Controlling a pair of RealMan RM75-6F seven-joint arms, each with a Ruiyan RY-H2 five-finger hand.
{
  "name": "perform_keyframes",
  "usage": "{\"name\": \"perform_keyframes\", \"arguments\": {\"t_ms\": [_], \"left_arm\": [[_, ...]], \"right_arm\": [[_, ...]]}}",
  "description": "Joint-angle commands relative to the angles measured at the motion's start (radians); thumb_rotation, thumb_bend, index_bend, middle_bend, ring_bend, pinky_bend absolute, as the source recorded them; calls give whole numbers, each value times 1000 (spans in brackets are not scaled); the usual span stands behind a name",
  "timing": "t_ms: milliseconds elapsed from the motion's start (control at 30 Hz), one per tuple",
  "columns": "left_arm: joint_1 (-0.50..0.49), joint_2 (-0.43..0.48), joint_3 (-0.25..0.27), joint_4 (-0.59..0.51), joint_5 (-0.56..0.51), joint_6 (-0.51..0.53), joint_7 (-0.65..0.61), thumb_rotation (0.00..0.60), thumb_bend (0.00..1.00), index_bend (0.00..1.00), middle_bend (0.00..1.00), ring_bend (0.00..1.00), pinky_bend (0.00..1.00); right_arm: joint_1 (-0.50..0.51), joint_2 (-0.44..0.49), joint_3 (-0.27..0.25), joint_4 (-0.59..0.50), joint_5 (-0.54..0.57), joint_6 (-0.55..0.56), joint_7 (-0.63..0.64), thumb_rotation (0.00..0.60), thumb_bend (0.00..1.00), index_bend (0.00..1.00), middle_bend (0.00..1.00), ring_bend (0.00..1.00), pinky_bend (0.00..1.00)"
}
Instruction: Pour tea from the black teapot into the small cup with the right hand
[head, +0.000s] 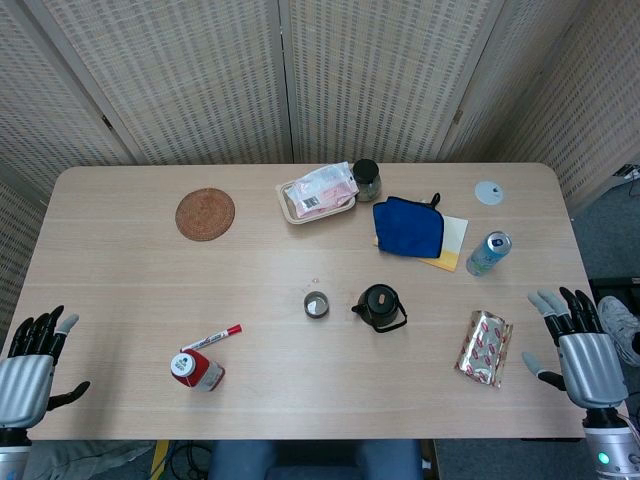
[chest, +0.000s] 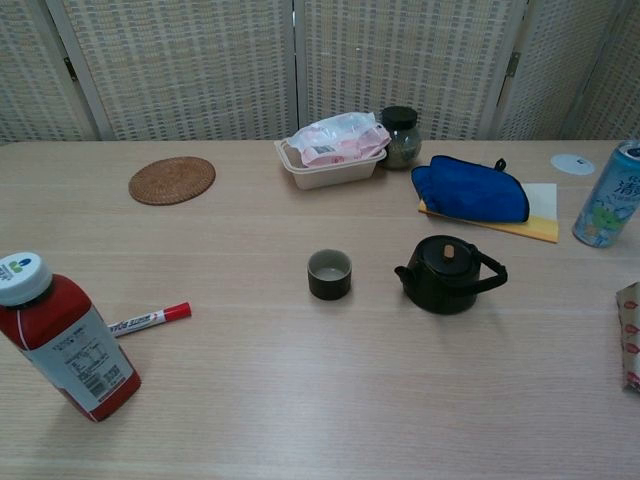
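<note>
table (head: 120, 300) | one teapot (head: 380, 306) | one cup (head: 316, 304) | left hand (head: 28, 372), right hand (head: 580, 350): both empty, fingers spread

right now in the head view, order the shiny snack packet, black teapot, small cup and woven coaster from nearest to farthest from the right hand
From the right hand:
1. Shiny snack packet, just to its left.
2. Black teapot, table centre.
3. Small cup, left of the teapot.
4. Woven coaster, far left, toward the back.

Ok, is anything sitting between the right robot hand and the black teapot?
Yes. A foil snack packet lies just left of the right robot hand, on the line to the black teapot. Nothing stands between the teapot and the small cup.
</note>
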Motion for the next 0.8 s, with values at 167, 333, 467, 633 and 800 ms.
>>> {"name": "perform_keyframes", "arguments": {"t_ms": [167,333,467,633,800], "left_arm": [[3,1,1,0,2,4,-2,600,0,102,0,0,0],[11,2,4,4,0,11,-9,600,0,102,0,0,0],[12,5,3,6,1,14,-18,600,0,102,0,0,0],[12,3,3,9,2,14,-21,600,0,102,0,0,0],[16,4,3,15,-1,17,-25,600,0,102,0,0,0]], "right_arm": [[6,0,-2,-3,-3,-11,-7,600,183,144,156,10,0],[20,-2,-5,-12,-13,-32,-21,600,183,144,170,39,0],[43,-1,-7,-25,-26,-63,-33,600,140,144,197,79,0],[88,3,-12,-55,-33,-140,-64,600,43,156,238,116,0],[146,3,-8,-87,-26,-233,-105,600,2,205,257,144,0]]}}
